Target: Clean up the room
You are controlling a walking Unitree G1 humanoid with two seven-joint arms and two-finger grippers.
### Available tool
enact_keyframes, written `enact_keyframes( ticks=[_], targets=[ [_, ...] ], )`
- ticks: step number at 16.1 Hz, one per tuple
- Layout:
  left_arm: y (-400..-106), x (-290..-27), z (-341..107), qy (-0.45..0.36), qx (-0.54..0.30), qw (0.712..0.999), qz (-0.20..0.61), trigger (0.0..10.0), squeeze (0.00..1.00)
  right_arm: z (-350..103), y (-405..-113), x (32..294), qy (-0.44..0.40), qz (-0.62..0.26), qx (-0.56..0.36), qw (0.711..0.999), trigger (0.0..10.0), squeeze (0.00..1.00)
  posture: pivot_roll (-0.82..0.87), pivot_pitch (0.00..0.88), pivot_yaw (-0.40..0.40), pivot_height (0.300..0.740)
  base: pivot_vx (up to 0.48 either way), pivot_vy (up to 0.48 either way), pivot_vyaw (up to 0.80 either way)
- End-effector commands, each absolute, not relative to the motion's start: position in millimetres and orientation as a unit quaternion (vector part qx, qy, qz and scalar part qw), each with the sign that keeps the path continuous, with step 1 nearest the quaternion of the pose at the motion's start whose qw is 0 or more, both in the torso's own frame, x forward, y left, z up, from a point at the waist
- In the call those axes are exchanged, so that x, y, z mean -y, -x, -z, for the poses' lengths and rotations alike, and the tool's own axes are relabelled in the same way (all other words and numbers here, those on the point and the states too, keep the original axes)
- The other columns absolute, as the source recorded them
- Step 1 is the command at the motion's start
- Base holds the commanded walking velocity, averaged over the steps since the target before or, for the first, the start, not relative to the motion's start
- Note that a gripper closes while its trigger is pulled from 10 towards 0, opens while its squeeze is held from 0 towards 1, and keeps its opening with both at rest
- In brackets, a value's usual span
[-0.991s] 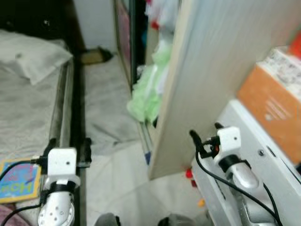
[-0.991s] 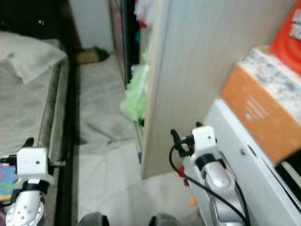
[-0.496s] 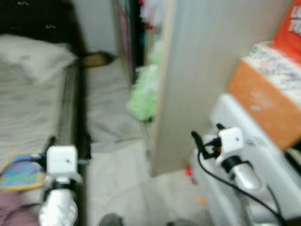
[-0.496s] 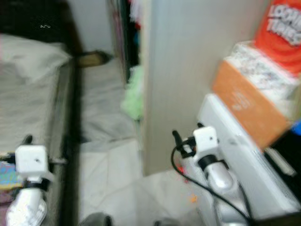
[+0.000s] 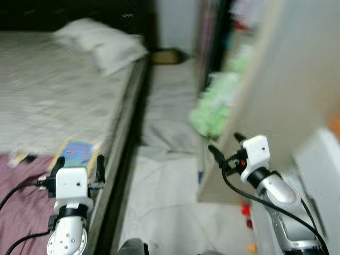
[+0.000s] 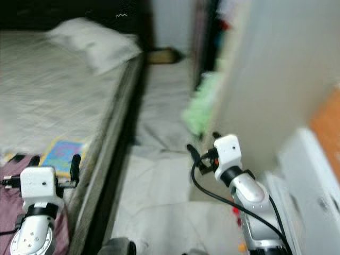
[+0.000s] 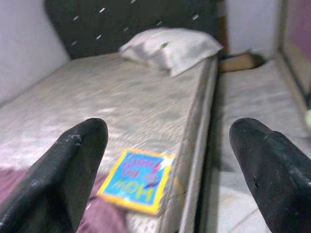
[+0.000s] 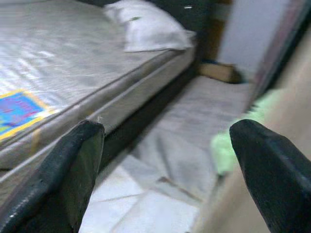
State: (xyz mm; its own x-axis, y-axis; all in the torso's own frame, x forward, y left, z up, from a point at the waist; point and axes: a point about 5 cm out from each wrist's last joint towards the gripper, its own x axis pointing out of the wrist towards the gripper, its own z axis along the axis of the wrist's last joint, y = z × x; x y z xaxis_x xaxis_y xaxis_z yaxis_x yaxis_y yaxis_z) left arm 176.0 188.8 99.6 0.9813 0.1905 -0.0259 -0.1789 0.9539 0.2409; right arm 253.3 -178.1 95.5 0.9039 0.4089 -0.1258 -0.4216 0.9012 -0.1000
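The likeliest thing for me to tidy here is the colourful book [image 7: 137, 180], lying flat on the mattress [image 5: 58, 101] close to its near right edge, just beyond a purple cloth [image 5: 18, 212] that covers the nearest corner of the bed. I judge I am in the search-and-approach step: nothing is held, and I am lining up on the bed. My left gripper [image 5: 77, 168] hovers above the mattress edge, near the book but not touching it, its two fingers spread wide with nothing between them; in the left wrist view the book sits low between the fingers [image 7: 73, 167]. My right gripper [image 5: 223, 149] is raised over the floor strip, also wide open and empty, pointing toward the far end of the room. Farther out, a white pillow [image 5: 101, 45] rests at the head of the bed, a pale sheet [image 5: 170, 122] lies crumpled on the floor between bed and wardrobe [image 5: 276, 95], and a green bundle [image 5: 215, 103] spills from the wardrobe on the right. Small red and orange bits [image 5: 247, 210] lie on the floor near the wardrobe's base; they are too blurred to identify. My next move calls for turning further left, toward the purple cloth on the bed.
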Motion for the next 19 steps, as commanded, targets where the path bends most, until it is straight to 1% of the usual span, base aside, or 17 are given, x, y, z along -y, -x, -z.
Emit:
enact_keyframes(
  ticks=[1, 2, 3, 5, 9, 11, 17, 19],
  targets=[
    [-176, -190, -101, -0.125, -0.024, 0.987, -0.096, 10.0, 0.00, -92, -249, 179, 0.057, -0.224, -0.063, 0.971, 10.0, 0.00, -0.05, 0.040, -0.023, 0.740, 0.000, 0.000, 0.80],
    [-176, -190, -100, -0.125, -0.025, 0.987, -0.093, 10.0, 0.00, -89, -245, 173, 0.044, -0.262, -0.080, 0.961, 10.0, 0.00, -0.05, 0.039, -0.021, 0.740, 0.000, 0.000, 0.80],
    [-176, -189, -100, -0.125, -0.025, 0.988, -0.091, 10.0, 0.00, -88, -244, 170, 0.043, -0.282, -0.083, 0.955, 10.0, 0.00, -0.05, 0.039, -0.020, 0.740, 0.000, 0.000, 0.80],
    [-177, -189, -100, -0.125, -0.025, 0.988, -0.088, 10.0, 0.00, -90, -248, 166, 0.042, -0.301, -0.081, 0.949, 10.0, 0.00, -0.05, 0.039, -0.019, 0.740, 0.000, 0.000, 0.80],
    [-180, -189, -100, -0.125, -0.021, 0.988, -0.092, 10.0, 0.00, -104, -272, 162, 0.048, -0.246, -0.030, 0.968, 10.0, 0.00, -0.04, 0.031, -0.020, 0.740, 0.000, 0.000, 0.80],
    [-182, -192, -101, -0.119, -0.018, 0.987, -0.106, 10.0, 0.00, -112, -282, 160, 0.038, -0.215, -0.006, 0.976, 10.0, 0.00, -0.03, 0.025, -0.020, 0.740, 0.000, 0.000, 0.80],
    [-188, -194, -98, -0.110, -0.022, 0.988, -0.106, 10.0, 0.00, -108, -286, 153, 0.030, -0.194, 0.003, 0.981, 10.0, 0.00, -0.03, 0.016, -0.006, 0.740, 0.000, 0.000, 0.80],
    [-193, -195, -103, -0.108, -0.009, 0.989, -0.104, 10.0, 0.00, -109, -287, 150, 0.025, -0.192, 0.008, 0.981, 10.0, 0.00, -0.04, 0.021, 0.002, 0.740, 0.000, 0.000, 0.61]
  ],
)
